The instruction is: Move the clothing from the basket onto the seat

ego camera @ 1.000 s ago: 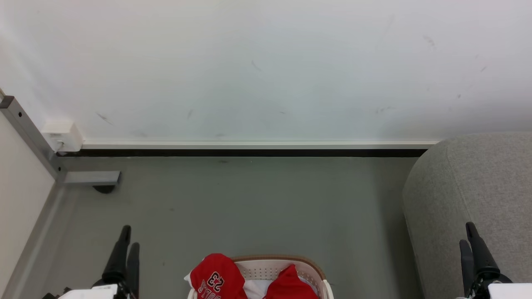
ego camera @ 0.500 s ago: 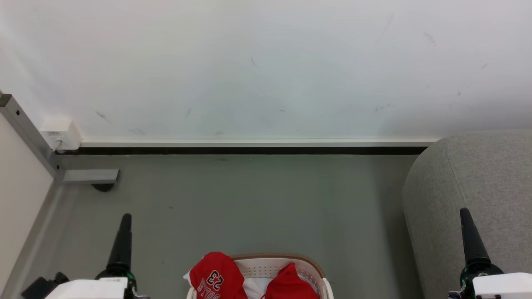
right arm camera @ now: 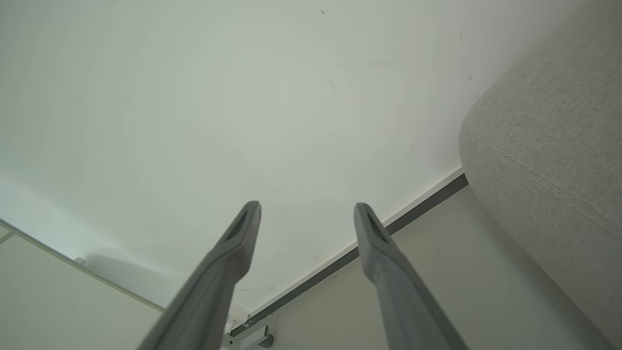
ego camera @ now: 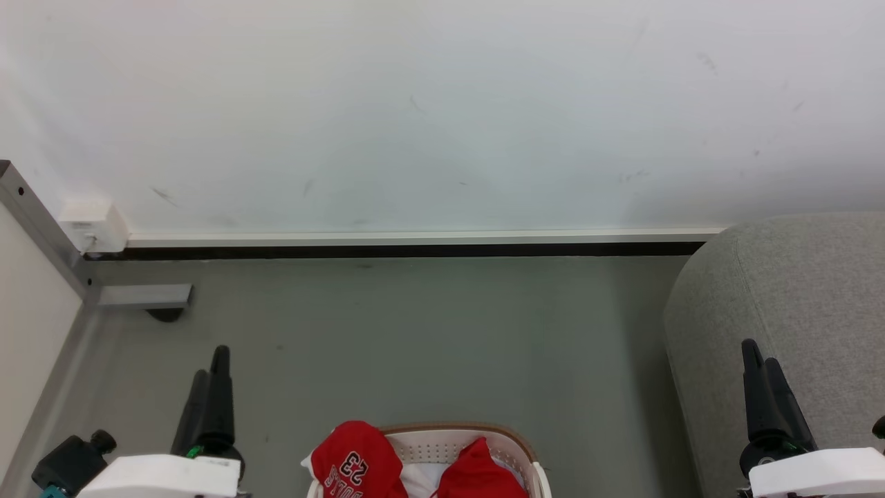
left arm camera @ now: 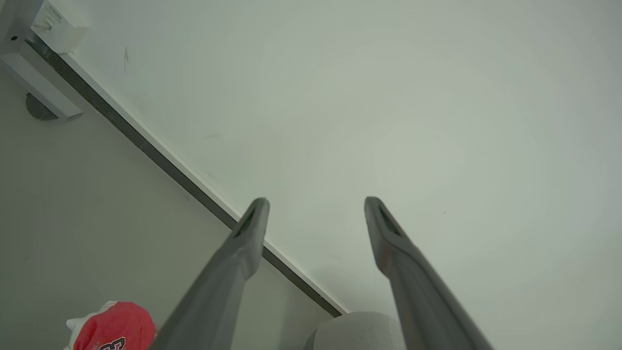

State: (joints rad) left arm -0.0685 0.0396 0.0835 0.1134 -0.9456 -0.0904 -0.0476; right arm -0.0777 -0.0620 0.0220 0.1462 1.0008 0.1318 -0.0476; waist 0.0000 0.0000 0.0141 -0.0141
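From the head, the basket [ego camera: 484, 432] sits on the grey floor [ego camera: 415, 332] at the bottom edge, midway between the two arms. The jersey [ego camera: 356, 463] is in it. One red heap, showing a white "23", lies over the rim on the left, a second red fold rises to the right, and some pale cloth [ego camera: 422, 478] lies between them. The left gripper [ego camera: 211, 363] stands up at the lower left, clear of the basket, with the floor behind it. The right gripper [ego camera: 758, 353] stands at the lower right against the side of the seat [ego camera: 795, 290], which bulges in from the right edge, well apart from the basket. A white wall [ego camera: 415, 104] with a dark skirting [ego camera: 415, 250] closes the far side.

Along the left wrist, the left gripper [left arm camera: 316, 201] has its two fingers spread wide, with nothing between them but wall. A bit of the jersey [left arm camera: 114, 325] shows at the bottom left, and the top of the seat [left arm camera: 354, 330] sits low between the fingers.

Along the right wrist, the right gripper [right arm camera: 307, 206] is likewise spread wide and holds nothing. The seat [right arm camera: 549, 146] looms on the right, apart from the fingers.
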